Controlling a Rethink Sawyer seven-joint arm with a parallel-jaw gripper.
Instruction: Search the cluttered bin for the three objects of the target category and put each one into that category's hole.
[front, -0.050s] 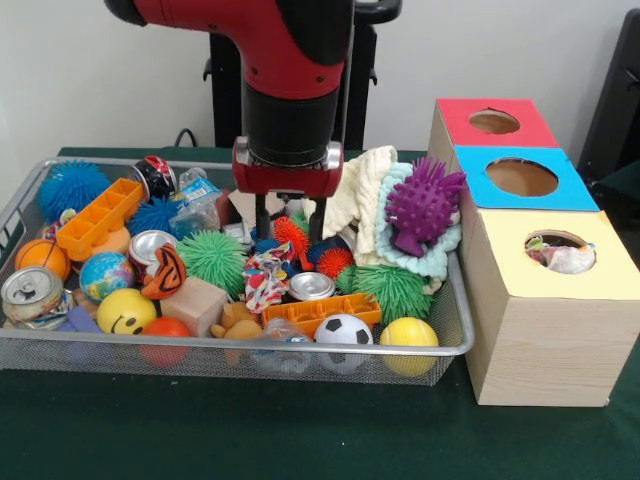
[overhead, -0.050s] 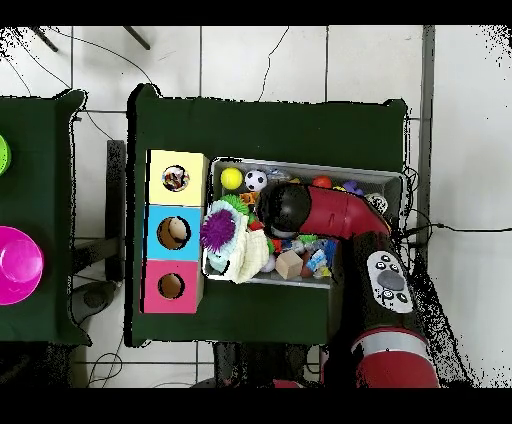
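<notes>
My gripper (front, -0.050s: 288, 222) hangs low over the middle of the wire bin (front, -0.050s: 60, 352), open. Its two dark fingers (front, -0.050s: 262, 216) stand either side of a small red-orange spiky ball (front, -0.050s: 292, 236), and I cannot tell whether they touch it. Around it lie a green spiky ball (front, -0.050s: 212, 260), a silver can (front, -0.050s: 311, 286) and a patterned cloth knot (front, -0.050s: 264, 278). Three boxes stand beside the bin, with a red top (front, -0.050s: 494, 122), a blue top (front, -0.050s: 521, 177) and a yellow top (front, -0.050s: 560, 252). The yellow hole shows something pale inside. In the overhead view the arm (overhead, -0.050s: 300, 208) hides the gripper.
A purple spiky toy (front, -0.050s: 422, 205) and a white cloth (front, -0.050s: 360, 188) are heaped at the bin's box end. Balls line the front: smiley (front, -0.050s: 125, 311), soccer (front, -0.050s: 343, 330), yellow (front, -0.050s: 408, 333). An orange tray (front, -0.050s: 98, 218) and a blue spiky ball (front, -0.050s: 70, 187) lie at the far end.
</notes>
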